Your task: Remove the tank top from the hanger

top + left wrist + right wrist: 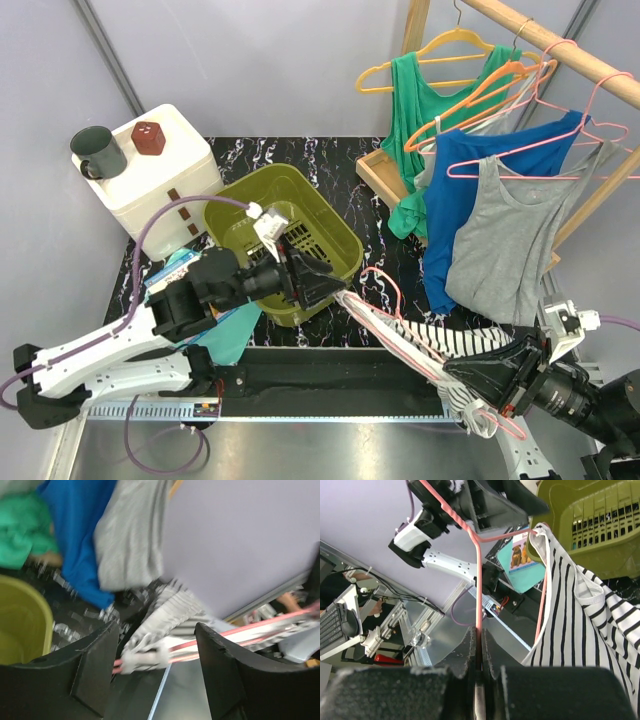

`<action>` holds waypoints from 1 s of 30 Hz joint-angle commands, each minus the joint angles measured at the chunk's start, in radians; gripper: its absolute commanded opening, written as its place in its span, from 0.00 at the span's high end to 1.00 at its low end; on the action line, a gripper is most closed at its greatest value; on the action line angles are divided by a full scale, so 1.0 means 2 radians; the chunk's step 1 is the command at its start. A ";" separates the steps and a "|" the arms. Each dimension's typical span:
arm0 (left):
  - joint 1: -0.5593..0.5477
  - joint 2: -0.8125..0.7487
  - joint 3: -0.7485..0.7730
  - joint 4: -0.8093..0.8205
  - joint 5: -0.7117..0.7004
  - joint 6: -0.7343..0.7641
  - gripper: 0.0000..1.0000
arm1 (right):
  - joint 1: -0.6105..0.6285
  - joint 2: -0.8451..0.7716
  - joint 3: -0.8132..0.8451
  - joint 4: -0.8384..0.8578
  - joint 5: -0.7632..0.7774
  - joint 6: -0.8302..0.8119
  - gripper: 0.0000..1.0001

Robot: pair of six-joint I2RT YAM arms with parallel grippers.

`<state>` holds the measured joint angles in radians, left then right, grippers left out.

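A black-and-white striped tank top (440, 345) hangs on a pink wire hanger (385, 292) held high over the table's front edge. My right gripper (472, 388) is shut on the hanger's wire; in the right wrist view the pink hanger (478, 595) runs straight into the closed right gripper (480, 652), with the tank top (580, 625) draped to the right. My left gripper (335, 290) is at the hanger's far end. In the left wrist view the left gripper (157, 652) is open, and a bunched strap (145, 657) of the tank top lies on the hanger tip between the fingers (95, 665).
An olive basket (232, 205) sits behind the left gripper. A wooden rack (560, 45) at the back right carries green (415, 110), blue (455, 190) and grey (510, 240) tops on hangers. A white box (165, 175) with a mug (97, 152) stands back left.
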<state>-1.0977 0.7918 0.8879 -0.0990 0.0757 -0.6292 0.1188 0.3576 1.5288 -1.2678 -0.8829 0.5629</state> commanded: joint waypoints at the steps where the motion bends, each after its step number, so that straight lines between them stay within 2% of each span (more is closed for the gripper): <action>1: -0.033 -0.012 0.006 -0.018 -0.069 0.003 0.34 | -0.003 -0.004 0.013 0.059 0.005 0.022 1.00; 5: -0.040 -0.006 0.004 -0.015 -0.063 -0.001 0.30 | -0.003 -0.008 0.010 0.071 0.013 0.028 1.00; 11: -0.043 -0.013 -0.003 -0.011 -0.065 -0.004 0.28 | -0.003 -0.010 0.008 0.075 0.034 0.028 1.00; 15: -0.043 -0.040 -0.012 -0.011 -0.091 -0.002 0.18 | -0.003 -0.012 -0.001 0.076 0.046 0.026 1.00; 18: -0.043 -0.041 -0.009 -0.011 -0.088 0.001 0.16 | -0.003 -0.011 -0.010 0.082 0.059 0.024 1.00; 25: -0.043 0.037 0.041 -0.044 -0.075 0.006 0.32 | -0.003 -0.010 -0.032 0.120 0.076 0.035 1.00; 30: -0.043 0.071 0.069 -0.073 -0.114 0.008 0.35 | -0.003 -0.009 -0.033 0.131 0.076 0.040 1.00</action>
<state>-1.1774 0.9146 0.9497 -0.2237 -0.0837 -0.6323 0.1169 0.3401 1.4597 -1.1110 -0.7425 0.6281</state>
